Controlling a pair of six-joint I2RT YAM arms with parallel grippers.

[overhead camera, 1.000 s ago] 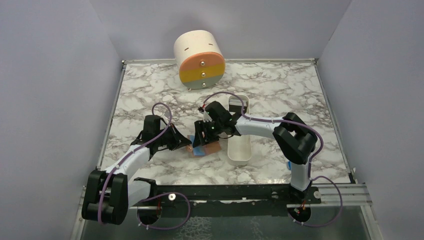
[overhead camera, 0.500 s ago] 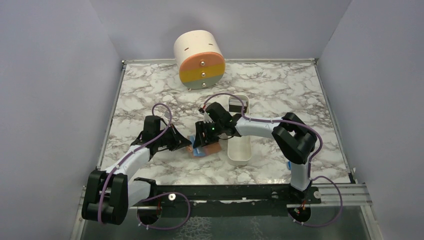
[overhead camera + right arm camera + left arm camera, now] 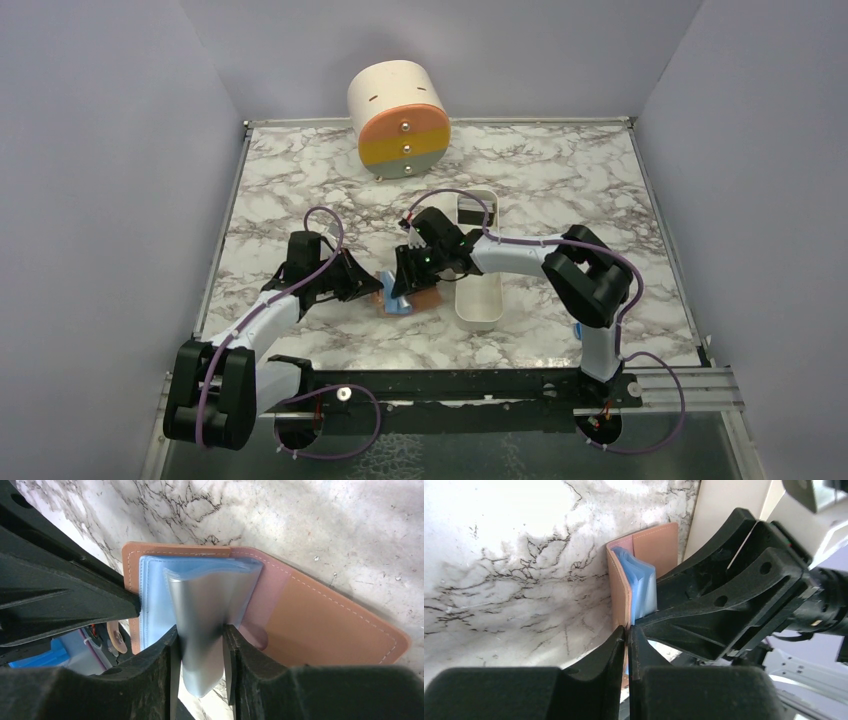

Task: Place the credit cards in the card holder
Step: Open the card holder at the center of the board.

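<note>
The holder [image 3: 330, 630] lay open on the marble desk [image 3: 560, 180], just below the middle of the top view and close to the left of a white tray [image 3: 480, 295]. The left hand [image 3: 626, 632], reaching in from the left, was pressed together on the edge of the holder's tan cover. The right hand [image 3: 200, 637], coming from the right, was closing on the holder's light-blue plastic sleeves. The sleeves looked bowed. In the right wrist view the other tan flap lay flat toward the lower right. The two hands were very close together over the holder.
</note>
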